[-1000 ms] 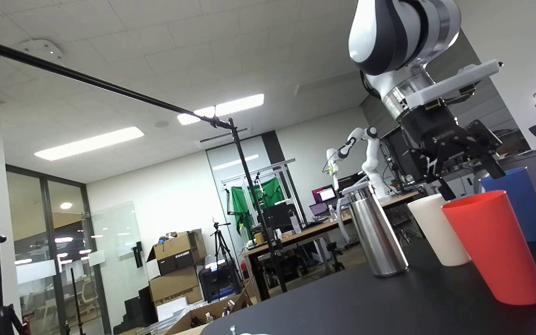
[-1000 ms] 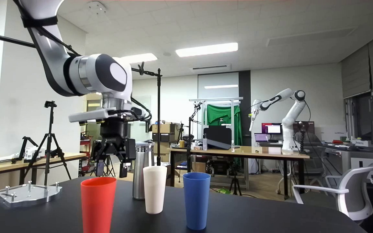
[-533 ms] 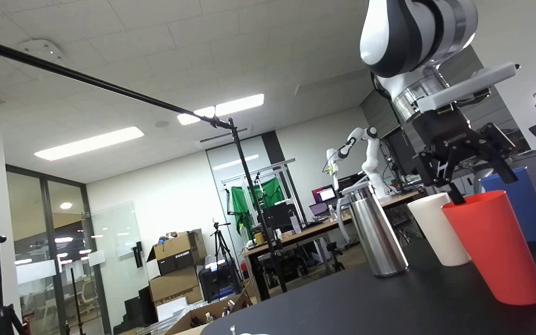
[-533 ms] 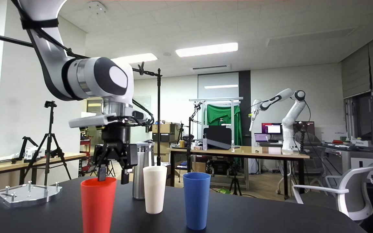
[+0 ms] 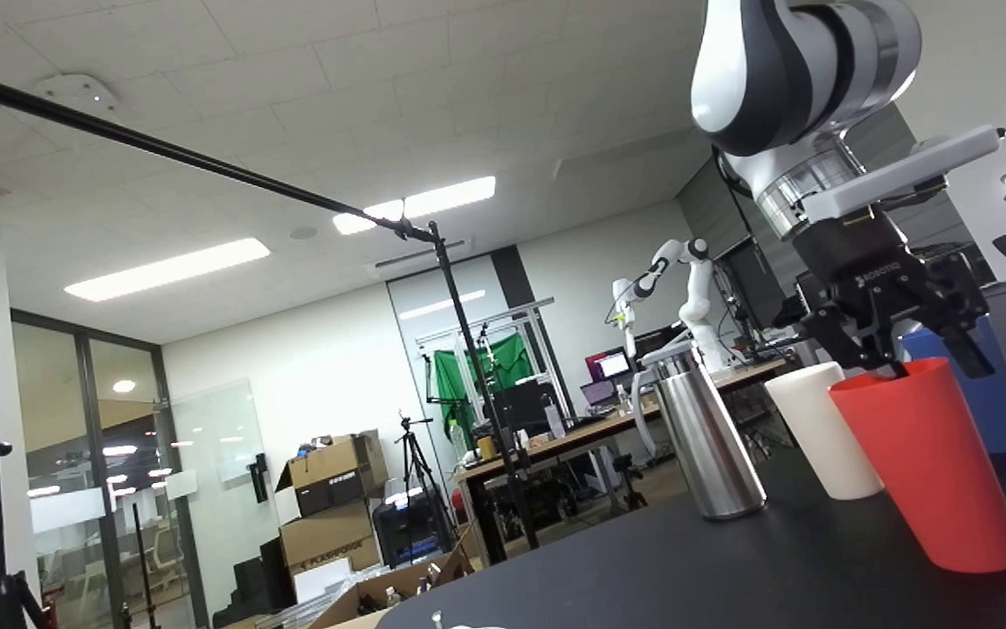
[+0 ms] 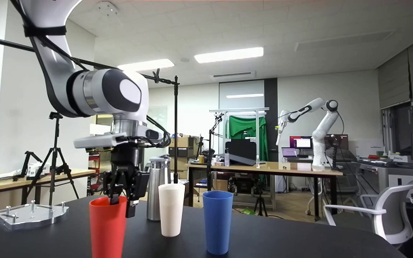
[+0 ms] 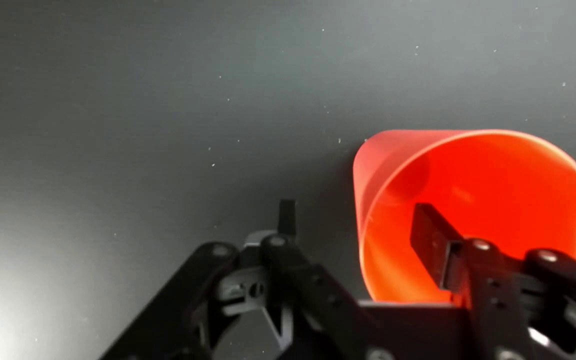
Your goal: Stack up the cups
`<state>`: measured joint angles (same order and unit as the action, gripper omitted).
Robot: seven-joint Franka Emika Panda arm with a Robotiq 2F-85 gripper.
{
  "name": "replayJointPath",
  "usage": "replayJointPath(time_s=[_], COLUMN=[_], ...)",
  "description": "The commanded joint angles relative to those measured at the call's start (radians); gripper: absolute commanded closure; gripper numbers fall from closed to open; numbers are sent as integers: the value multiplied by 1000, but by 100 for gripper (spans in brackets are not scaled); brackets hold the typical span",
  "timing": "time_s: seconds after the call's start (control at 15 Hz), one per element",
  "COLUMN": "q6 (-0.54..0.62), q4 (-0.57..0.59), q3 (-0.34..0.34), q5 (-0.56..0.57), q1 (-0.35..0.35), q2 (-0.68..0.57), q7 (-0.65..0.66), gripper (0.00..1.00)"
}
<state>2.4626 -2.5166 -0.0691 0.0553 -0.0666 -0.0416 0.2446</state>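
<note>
Worktop [image 6: 285, 236] black, edge curved in both exterior views; ceiling lights [image 6: 229, 55] on. In an exterior view: second arm [image 6: 319, 148] on a desk [image 6: 271, 168] at 3 o'clock; blue cup [image 6: 217, 222] at 6, cream cup [image 6: 171, 211] at 7, red cup [image 6: 108, 229] between 7 and 8. All three stand upright on the worktop, mouths toward 12, long axes vertical. Tool [image 7: 356, 215] unclenched, fingers apart, straddling the red cup's wall.

The glossy white robot arm [image 6: 117, 91] bears a black strap [image 6: 45, 31], black cables [image 6: 166, 138], a polished silver wrist collar [image 5: 807, 189], a pale bar-shaped housing [image 5: 902, 175] and a black two-fingered gripper [image 5: 935, 366] lettered ROBOTIQ, its links [image 7: 328, 295] set with round metal screws [image 7: 548, 255].
</note>
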Motion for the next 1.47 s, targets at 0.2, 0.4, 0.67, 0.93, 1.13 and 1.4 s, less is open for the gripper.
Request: replayJointPath(time_s=[0.2,0.4,0.67,0.93,1.13,1.4], q6=[3,-24,-108,-197,-259,-306], q4=[1,20,97,210,296,406], q3=[7,14,31,43,46,50], q5=[-21,-34,-23,-37,-44,-44], q1=[0,5,17,34,42,50], q2=[-2,10,39,52,50,26], q7=[23,17,18,4,-3,2], gripper=[89,100,100,99,99,99])
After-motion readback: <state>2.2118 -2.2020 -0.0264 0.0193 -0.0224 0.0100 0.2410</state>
